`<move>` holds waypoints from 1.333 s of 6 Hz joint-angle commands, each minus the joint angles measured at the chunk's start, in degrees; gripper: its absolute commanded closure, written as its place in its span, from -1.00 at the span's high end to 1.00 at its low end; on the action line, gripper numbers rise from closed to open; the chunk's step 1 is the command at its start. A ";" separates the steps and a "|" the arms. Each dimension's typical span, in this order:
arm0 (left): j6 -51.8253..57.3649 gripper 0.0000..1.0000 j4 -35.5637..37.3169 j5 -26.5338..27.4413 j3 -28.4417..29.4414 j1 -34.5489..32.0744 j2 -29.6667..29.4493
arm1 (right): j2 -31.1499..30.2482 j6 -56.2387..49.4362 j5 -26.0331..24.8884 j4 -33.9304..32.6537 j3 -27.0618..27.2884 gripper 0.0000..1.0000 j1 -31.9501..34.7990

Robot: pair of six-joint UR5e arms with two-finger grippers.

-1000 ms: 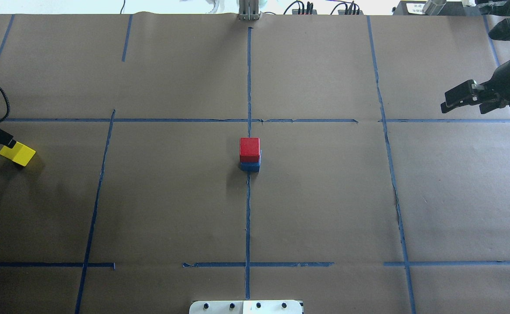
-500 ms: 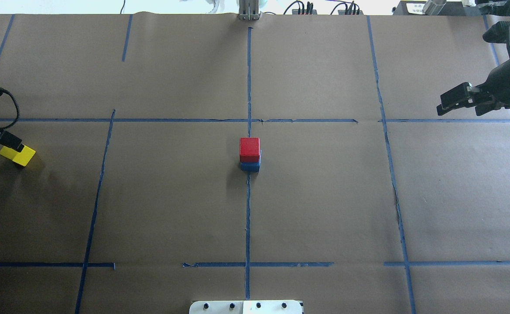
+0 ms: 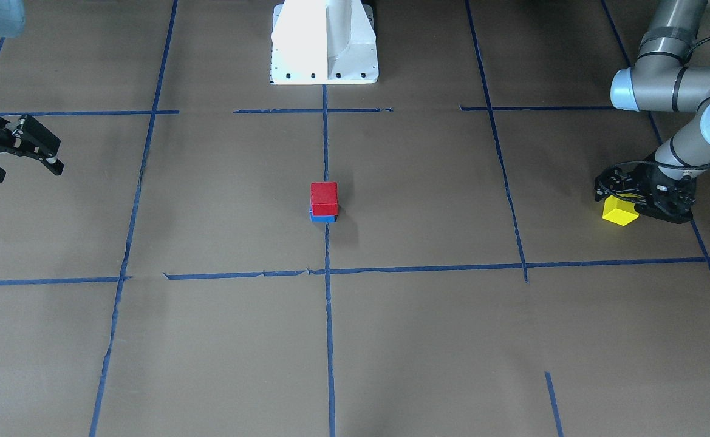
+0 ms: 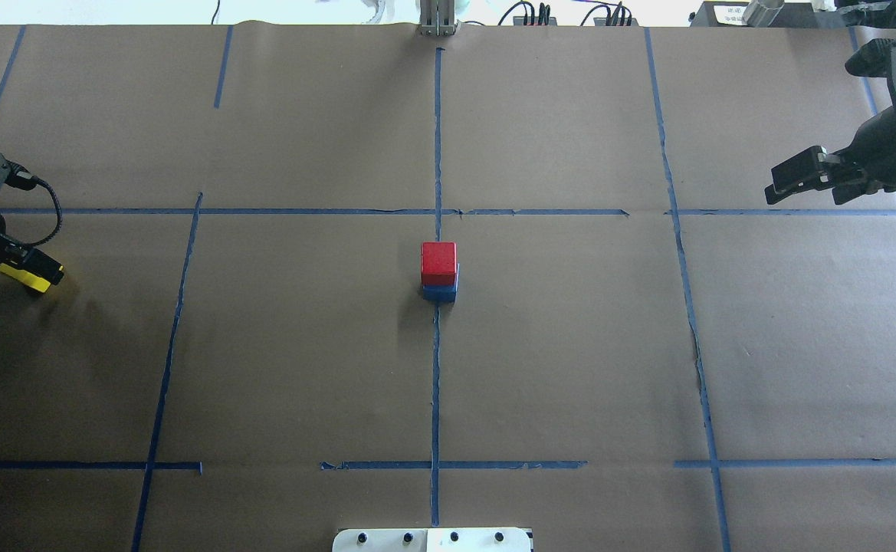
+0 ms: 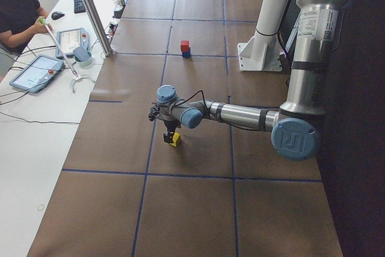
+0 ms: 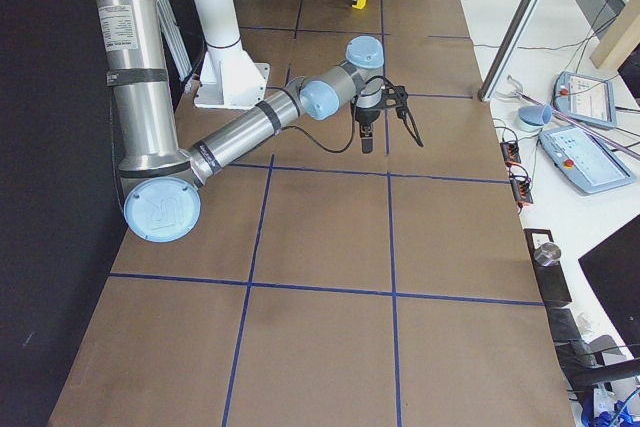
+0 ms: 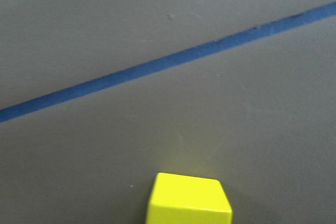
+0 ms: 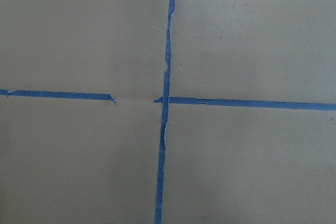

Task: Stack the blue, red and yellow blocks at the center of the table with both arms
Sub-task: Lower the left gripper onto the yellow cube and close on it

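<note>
At the table's [image 4: 302, 345] centre the red block [image 4: 438, 262] sits on the blue block [image 4: 439, 292], slightly offset. The yellow block [image 4: 30, 280] lies at the far left edge on the table, and appears again as the yellow block [image 3: 619, 212] in the front view. My left gripper [image 4: 34, 264] is low over it, open, and covers most of it from above. The left wrist view shows the yellow block [image 7: 189, 199] at the bottom centre. My right gripper [image 4: 808, 192] hangs open and empty at the far right, well away from the stack.
The white pedestal base [image 4: 432, 540] stands at the near middle edge. Blue tape lines cross the brown surface. In the left side view a person [image 5: 18, 4] sits at a white desk with tablets, beside a metal post [image 5: 90, 10].
My left gripper has come in over the yellow block, hiding more of it. The right gripper has hardly moved. The stack has not moved.
</note>
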 commanded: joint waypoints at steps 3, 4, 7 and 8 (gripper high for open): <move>-0.57 0.05 -7.23 0.18 4.16 0.13 -0.09 | 0.01 0.00 0.02 0.00 0.11 1.00 -0.09; -0.40 -0.86 -7.14 0.01 2.77 0.04 -0.09 | 0.01 0.00 0.02 0.00 0.20 1.00 -0.18; -19.65 -1.00 -0.25 -1.49 -8.54 1.78 -6.80 | 0.10 0.00 -0.24 0.00 -0.15 1.00 -0.62; -28.70 -1.00 8.24 -1.40 -12.85 6.15 -14.25 | 0.10 -0.09 -0.59 0.00 -0.15 1.00 -0.62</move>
